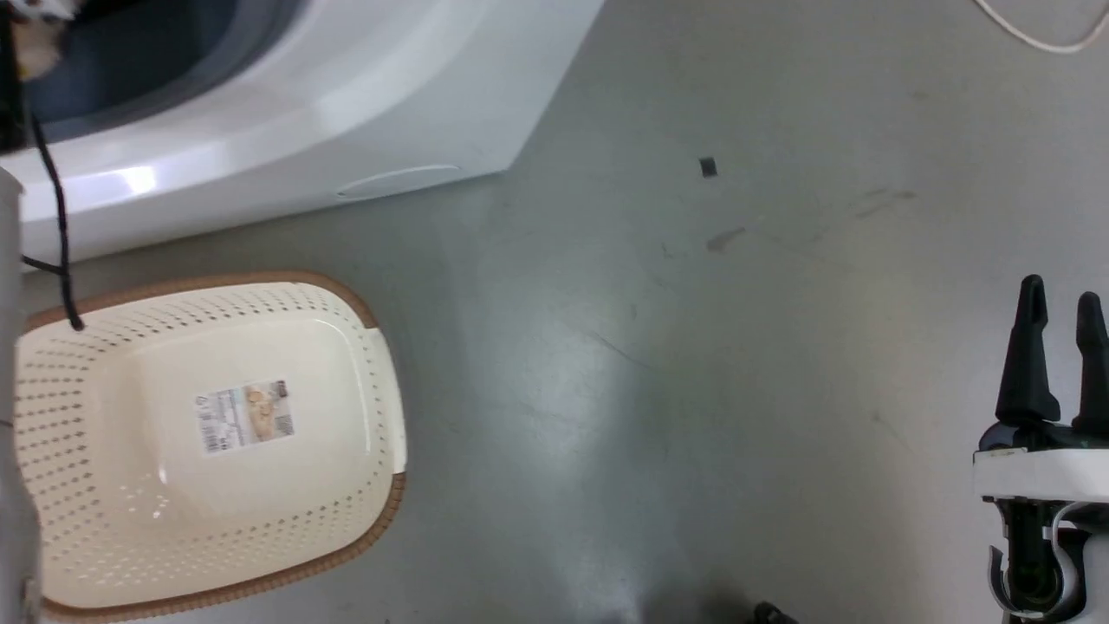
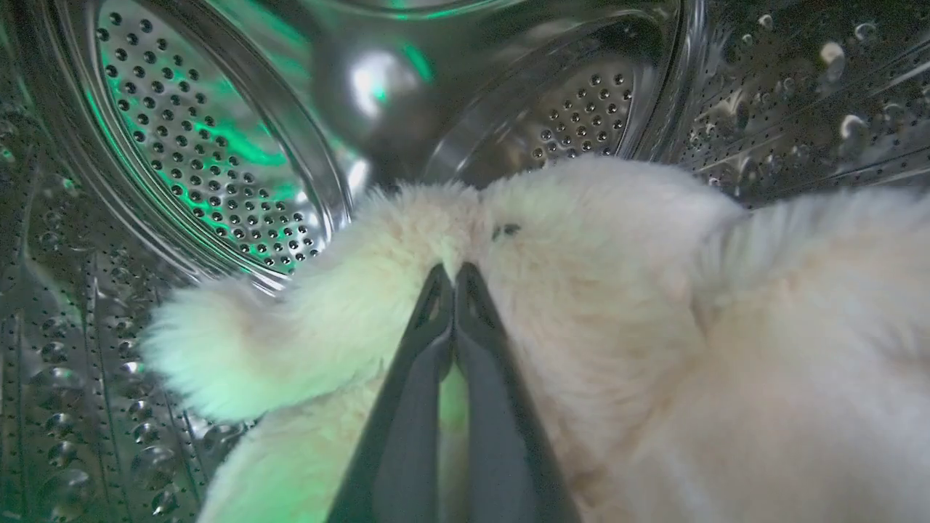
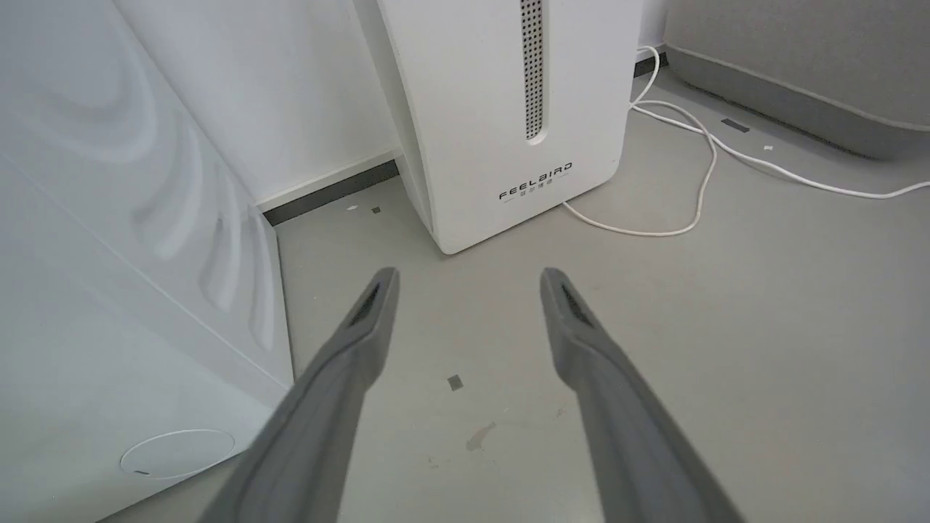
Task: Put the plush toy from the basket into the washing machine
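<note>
The plush toy (image 2: 617, 290) is inside the washing machine (image 2: 203, 145) drum. The left gripper (image 2: 455, 272) is in the drum too, jaws pressed together, tips pinching a fold of fur. The basket (image 1: 364, 407) stands on the floor just in front of the machine, label sticker visible. The right gripper (image 3: 468, 287) is beside the machine, jaws spread, holding nothing.

On the smooth grey floor (image 1: 693, 390) we see a cream perforated plastic basket (image 1: 372, 407) near the white washing machine (image 1: 346, 104) — also a white slanted appliance (image 3: 479, 109), a looping white cable (image 3: 701, 181) and a small dark square (image 1: 708, 167).
</note>
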